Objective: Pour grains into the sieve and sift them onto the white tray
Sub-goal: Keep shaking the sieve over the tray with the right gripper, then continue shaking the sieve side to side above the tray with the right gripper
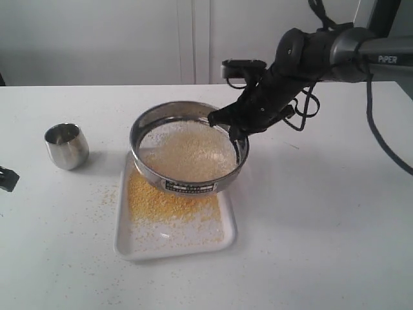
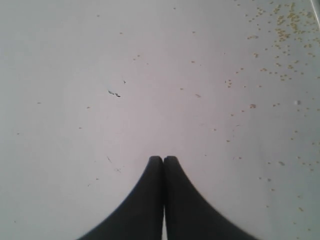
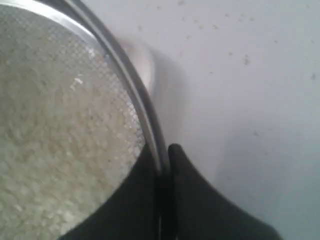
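Observation:
The steel-rimmed sieve (image 1: 188, 147) hangs tilted above the white tray (image 1: 174, 240), its labelled wall towards the front. Pale whitish grains (image 1: 190, 150) lie on its mesh; yellow grains (image 1: 164, 203) are heaped on the tray below. My right gripper (image 1: 237, 137) is shut on the sieve's right rim, one finger inside and one outside the wall. The right wrist view has that rim (image 3: 134, 92) running between the fingers of the right gripper (image 3: 165, 152), with the pale grains (image 3: 55, 150) beside it. My left gripper (image 2: 163, 159) is shut and holds nothing, low over bare table at the far left (image 1: 6, 179).
A small steel cup (image 1: 66, 146) stands upright left of the tray. Scattered yellow grains (image 1: 103, 203) dot the white table (image 1: 322, 226) around the tray's left side and show in the left wrist view (image 2: 285, 35).

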Robot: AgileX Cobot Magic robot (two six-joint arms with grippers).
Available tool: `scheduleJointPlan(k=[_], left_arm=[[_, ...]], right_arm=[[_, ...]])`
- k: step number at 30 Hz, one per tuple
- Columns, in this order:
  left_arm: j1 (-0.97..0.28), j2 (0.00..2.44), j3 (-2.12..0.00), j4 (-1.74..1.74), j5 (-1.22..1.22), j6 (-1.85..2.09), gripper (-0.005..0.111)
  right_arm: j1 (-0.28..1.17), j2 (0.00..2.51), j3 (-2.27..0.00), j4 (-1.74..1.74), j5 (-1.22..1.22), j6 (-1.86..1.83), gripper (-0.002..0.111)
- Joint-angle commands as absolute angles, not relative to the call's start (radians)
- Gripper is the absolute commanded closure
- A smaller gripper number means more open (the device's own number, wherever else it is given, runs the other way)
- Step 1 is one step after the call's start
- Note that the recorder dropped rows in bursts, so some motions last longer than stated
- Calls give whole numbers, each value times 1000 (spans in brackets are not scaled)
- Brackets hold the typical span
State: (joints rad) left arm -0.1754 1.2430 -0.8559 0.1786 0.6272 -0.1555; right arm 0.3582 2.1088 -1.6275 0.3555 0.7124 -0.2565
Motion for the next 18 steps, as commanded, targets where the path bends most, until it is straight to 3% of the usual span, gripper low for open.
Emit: scheduleJointPlan(k=[1,3,5,6,8,11,14,16,17,18], left_arm=[[-182,1233,-849,174,637,-156,107],[-182,1233,-849,174,637,-156,107],[-182,1233,-849,174,637,-156,107],[-182,1233,-849,174,637,-156,107],[-182,1233,-849,174,637,-156,107],[-182,1233,-849,174,637,-156,107],[-182,1233,-849,174,637,-156,107],[-182,1233,-849,174,637,-156,107],[-182,1233,-849,174,637,-156,107],[-182,1233,-849,174,637,-156,107]], right_arm=[[389,2077,-1651,282,777,-537,108],[380,2076,-1651,238,693,-19,108],[424,2074,-1655,221,789,-548,108],[429,2074,-1653,105,781,-480,108],[406,2075,-1654,44,693,152,108],[450,2075,-1654,176,784,-575,108],[417,2086,-1654,139,675,61,108],[431,2090,-1654,266,765,-467,108],[430,2086,-1654,255,794,-543,108],[403,2086,-1652,239,716,-250,108]])
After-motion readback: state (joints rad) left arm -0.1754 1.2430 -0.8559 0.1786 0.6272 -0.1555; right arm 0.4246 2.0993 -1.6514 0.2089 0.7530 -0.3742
